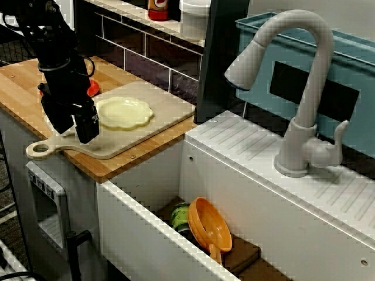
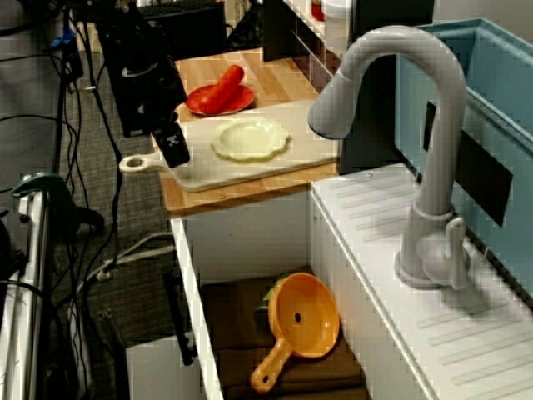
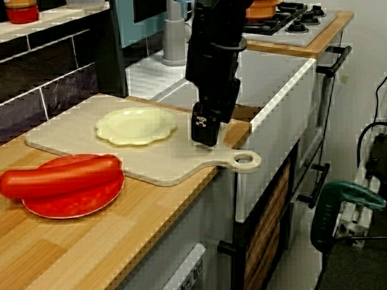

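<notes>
Counter-side view, near to far. Lower left: red plate (image 3: 68,201) w/ sausage (image 3: 58,176) sits on the wood counter (image 3: 89,263), untouched. Just behind, centre frame: yellow plate (image 3: 135,126) lies flat on cutting board (image 3: 175,163), not lifted, nothing gripped yet. Right of it the gripper (image 3: 205,139) hangs low over the board nr the handle end, close to plate rim but apart; tip-to-board contact unclear. In the view over the sink, jaws look parted w/ a moderate gap, nothing between. Farther back, top of frame: faucet (image 3: 172,37), stove (image 3: 291,17).

Black end effector (image 3: 204,129); pale yellow plate (image 3: 135,125); beige cutting board (image 3: 168,162); red sausage (image 3: 58,177), red plate (image 3: 74,201); orange strainer (image 2: 306,317)
</notes>
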{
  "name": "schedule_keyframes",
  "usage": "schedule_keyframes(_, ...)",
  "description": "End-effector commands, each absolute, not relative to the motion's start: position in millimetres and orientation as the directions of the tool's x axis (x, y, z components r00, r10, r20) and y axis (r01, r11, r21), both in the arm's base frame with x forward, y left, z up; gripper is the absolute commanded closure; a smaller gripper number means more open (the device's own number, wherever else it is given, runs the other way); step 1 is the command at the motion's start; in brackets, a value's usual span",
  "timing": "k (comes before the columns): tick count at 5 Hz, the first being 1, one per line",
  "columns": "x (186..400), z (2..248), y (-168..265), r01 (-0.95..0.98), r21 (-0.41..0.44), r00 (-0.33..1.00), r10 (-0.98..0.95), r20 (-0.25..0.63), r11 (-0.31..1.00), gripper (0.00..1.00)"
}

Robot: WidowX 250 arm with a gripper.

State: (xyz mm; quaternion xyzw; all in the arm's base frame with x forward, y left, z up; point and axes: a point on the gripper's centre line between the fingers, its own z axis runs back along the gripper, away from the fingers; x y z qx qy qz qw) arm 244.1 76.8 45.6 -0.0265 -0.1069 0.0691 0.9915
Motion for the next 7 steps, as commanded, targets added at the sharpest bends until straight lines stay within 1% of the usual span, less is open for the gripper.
schedule_keyframes(1, 261, 53, 87, -0.137, -0.01, 0.951, 0.134, 0.277, 0.991, 0.0)
schedule_keyframes(2, 265, 51, 88, -0.124, 0.008, 0.955, 0.117, 0.274, 0.992, 0.0)
schedule_keyframes(3, 270, 46, 88, -0.097, 0.048, 0.962, 0.081, 0.259, 0.994, 0.0)
schedule_keyframes(4, 276, 45, 89, -0.093, 0.068, 0.966, 0.074, 0.248, 0.993, 0.0)
schedule_keyframes(7, 290, 46, 93, -0.122, 0.07, 0.966, 0.102, 0.236, 0.99, 0.0)
